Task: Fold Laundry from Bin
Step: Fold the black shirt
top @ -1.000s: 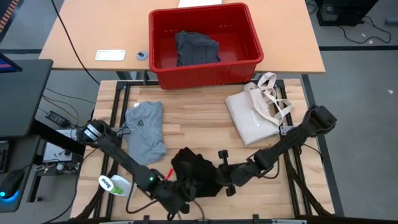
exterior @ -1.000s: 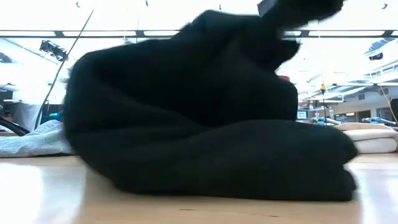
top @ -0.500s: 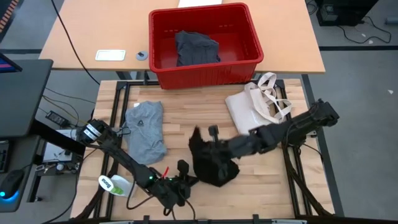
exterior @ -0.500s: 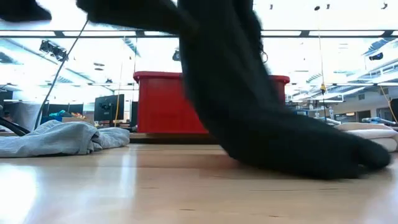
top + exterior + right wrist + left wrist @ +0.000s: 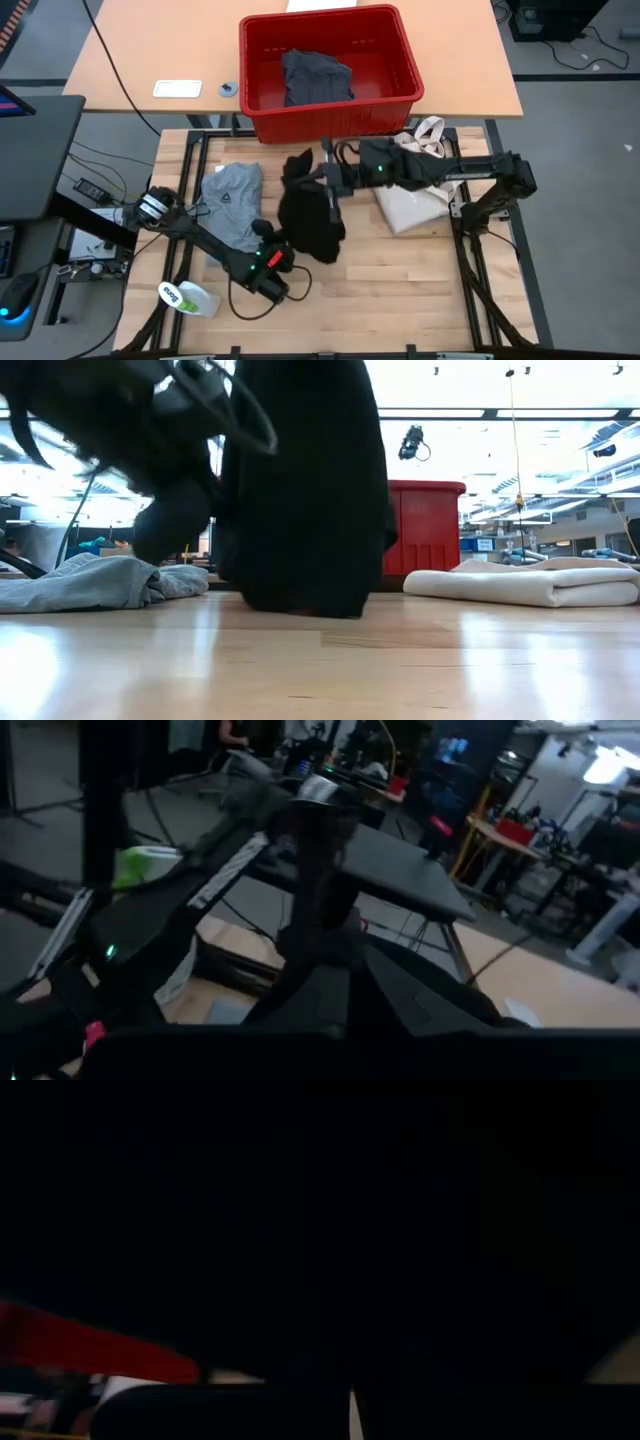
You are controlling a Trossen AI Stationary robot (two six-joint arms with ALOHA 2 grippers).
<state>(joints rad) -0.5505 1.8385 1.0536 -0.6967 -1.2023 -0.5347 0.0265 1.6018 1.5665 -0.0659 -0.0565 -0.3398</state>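
The large black garment [image 5: 310,215] hangs over the middle of the table, and its lower end rests on the wood. My right gripper [image 5: 326,175] reaches in from the right and is shut on its upper part. My left gripper [image 5: 268,242] sits close against the garment's near left side, and black cloth fills the left wrist view [image 5: 320,1230]. The light grey T-shirt [image 5: 232,205] lies flat at the left. The red bin [image 5: 330,20] stands beyond the table's far edge with a dark grey garment [image 5: 315,75] in it. My right gripper pinches a bunched upper part of the black garment [image 5: 318,935] between its two fingers. The fingers come about level from the table's right. The cloth hangs down below them in a loose column, and its lower end [image 5: 300,605] touches the table.
A cream tote bag [image 5: 410,190] lies at the far right under my right arm. A white bottle with a green label [image 5: 185,297] lies at the near left. Bare wood shows along the near edge [image 5: 400,300].
My right gripper has swung from the near edge up and toward the far edge, carrying the black garment. The garment has been pulled out of its heap and now hangs tall with only its lower end on the table. My left gripper has followed toward the far edge.
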